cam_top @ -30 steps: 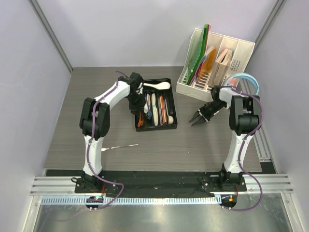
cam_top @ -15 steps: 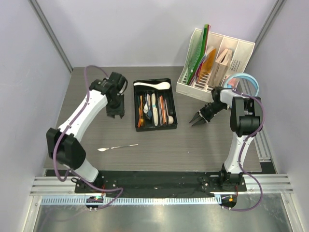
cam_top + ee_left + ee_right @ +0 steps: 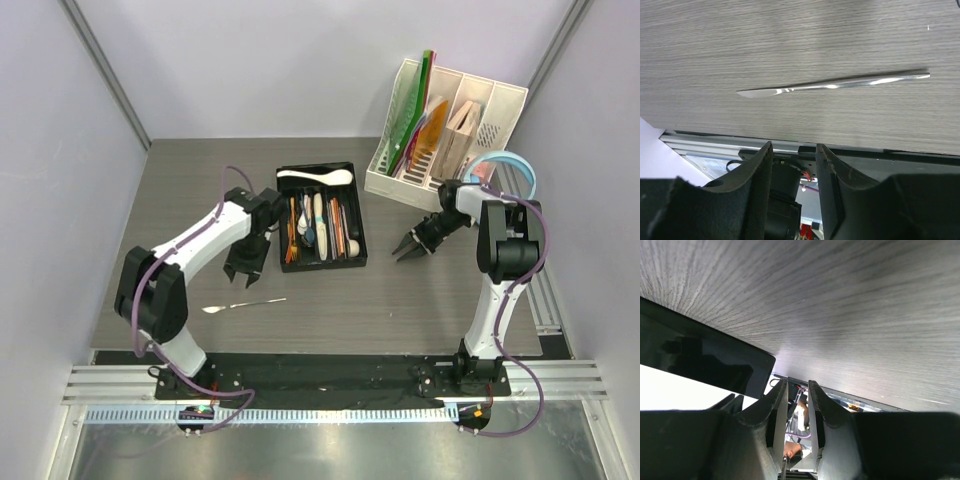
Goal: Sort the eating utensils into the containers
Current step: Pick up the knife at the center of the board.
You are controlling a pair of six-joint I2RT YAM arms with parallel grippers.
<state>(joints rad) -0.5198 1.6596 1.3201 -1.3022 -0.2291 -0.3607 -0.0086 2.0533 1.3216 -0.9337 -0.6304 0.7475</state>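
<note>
Robotics lab cell: plain lilac walls (image 3: pixel 60 190), aluminium rail (image 3: pixel 330 392), two robot arms (image 3: pixel 190 245) on a grey table (image 3: pixel 400 300)

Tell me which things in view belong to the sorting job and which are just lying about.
Job: black cutlery tray, sorted utensils inside it, loose steel utensil on the table.
Lying about: white file organiser, light-blue headphones.

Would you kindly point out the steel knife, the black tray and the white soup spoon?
steel knife (image 3: pixel 832 85): left wrist view, middle of its length.
black tray (image 3: pixel 325 266): top external view, near rim.
white soup spoon (image 3: pixel 318 178): top external view, middle of the spoon.
</note>
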